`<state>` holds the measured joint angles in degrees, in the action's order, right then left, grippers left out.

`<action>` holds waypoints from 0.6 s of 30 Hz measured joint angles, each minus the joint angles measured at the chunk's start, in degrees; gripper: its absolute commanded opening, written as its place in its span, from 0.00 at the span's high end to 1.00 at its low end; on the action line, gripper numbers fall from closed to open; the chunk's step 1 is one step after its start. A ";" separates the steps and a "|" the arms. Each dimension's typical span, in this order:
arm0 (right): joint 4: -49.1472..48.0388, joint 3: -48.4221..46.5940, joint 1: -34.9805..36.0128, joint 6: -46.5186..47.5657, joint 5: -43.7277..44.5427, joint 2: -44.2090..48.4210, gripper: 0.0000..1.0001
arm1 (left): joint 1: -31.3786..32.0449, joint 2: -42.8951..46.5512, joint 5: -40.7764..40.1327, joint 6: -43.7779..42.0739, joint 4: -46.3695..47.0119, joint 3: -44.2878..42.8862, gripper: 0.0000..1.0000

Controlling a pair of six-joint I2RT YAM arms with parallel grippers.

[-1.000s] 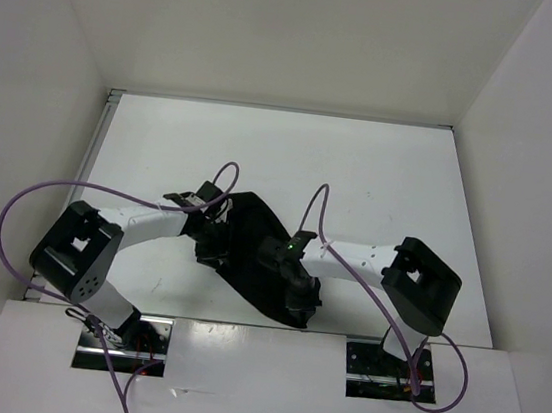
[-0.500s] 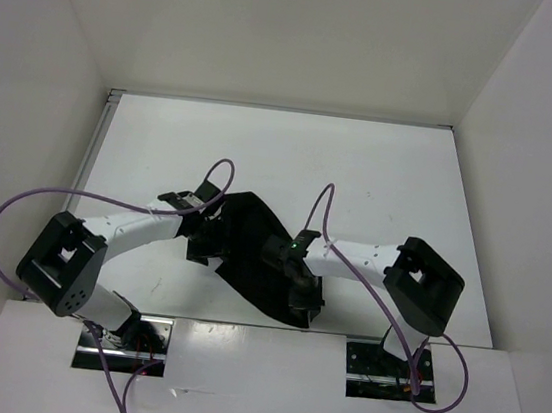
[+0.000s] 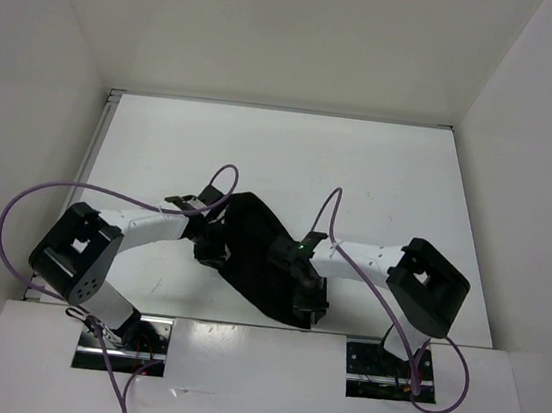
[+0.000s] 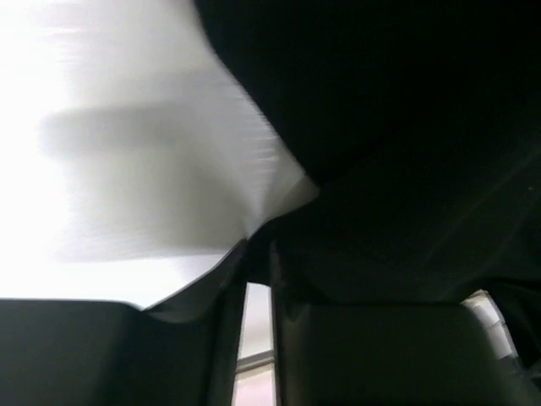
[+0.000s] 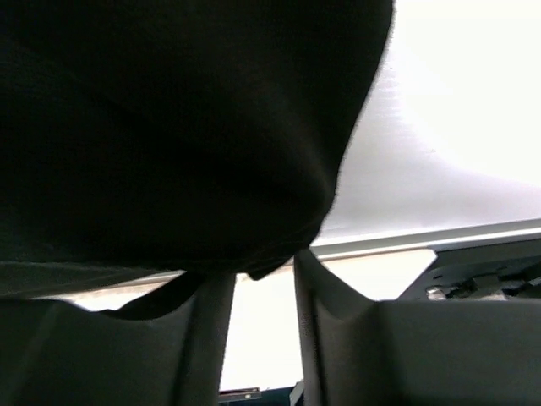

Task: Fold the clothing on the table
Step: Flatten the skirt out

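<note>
Top external: left tool [image 3: 212, 248] has slid right, perhaps pinching the clothing [image 3: 253, 226].

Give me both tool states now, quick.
Left tool: nearly closed at the clothing edge; grip cannot be told.
Right tool: open, tips at the clothing.

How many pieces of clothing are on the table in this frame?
1. The clothing lies toward the near middle of the table, between the left tool and the right tool. Anything beneath it would be hidden.
</note>
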<state>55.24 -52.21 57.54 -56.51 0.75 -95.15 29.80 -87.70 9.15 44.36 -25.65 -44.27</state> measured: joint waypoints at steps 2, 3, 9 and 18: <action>-0.83 0.28 -0.37 0.07 -0.74 0.13 0.70 | 0.11 -0.76 1.49 0.13 1.38 0.13 0.89; -1.31 0.48 -0.48 0.09 -1.20 0.15 0.82 | 0.13 -1.01 2.05 0.28 1.81 0.15 0.96; -2.27 0.57 -1.57 -0.79 -1.60 0.50 1.00 | 0.17 -1.11 2.80 0.87 1.60 -0.24 1.00; 2.45 -26.38 -23.91 7.15 8.11 14.29 1.00 | -3.06 5.86 -0.70 -3.76 -10.97 -21.33 1.00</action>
<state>57.69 -78.59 33.63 -49.36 8.86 -80.86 26.74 -81.84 8.45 40.60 -36.62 -65.60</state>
